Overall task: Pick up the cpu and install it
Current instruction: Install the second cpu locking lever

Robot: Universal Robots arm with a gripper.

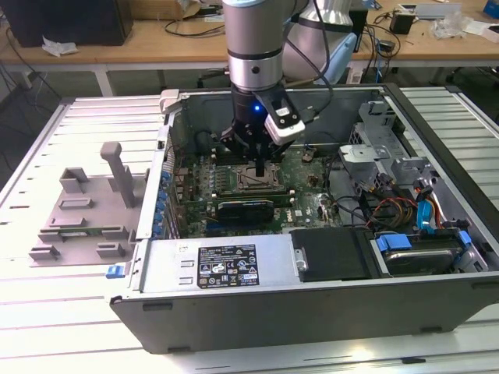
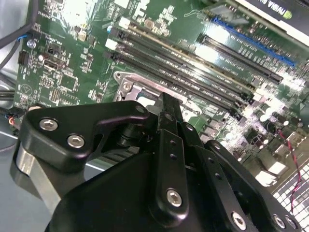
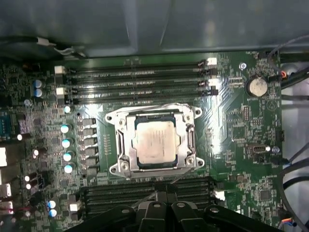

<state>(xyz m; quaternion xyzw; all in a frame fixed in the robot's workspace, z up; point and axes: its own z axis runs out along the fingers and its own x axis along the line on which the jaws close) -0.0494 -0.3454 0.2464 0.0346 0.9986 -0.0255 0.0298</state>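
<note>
The cpu [image 3: 154, 143], a square chip with a shiny silver top, lies flat inside the metal frame of the motherboard socket [image 3: 120, 145]. In the exterior view my gripper [image 1: 260, 166] hangs inside the open computer case, its tip just above the socket [image 1: 251, 182]. Its fingers are shut with nothing between them. In the second wrist view the gripper [image 2: 166, 99] points down at the socket's corner. In the first wrist view the gripper [image 3: 161, 194] sits a little off the cpu, over the nearer memory slots, not touching the chip.
Memory slots [image 3: 140, 77] run along both sides of the socket. An expansion card [image 1: 245, 209], a power supply [image 1: 226, 265], and a drive cage with cables [image 1: 390, 210] crowd the case. A grey fixture [image 1: 86, 210] stands on the table at the exterior view's left.
</note>
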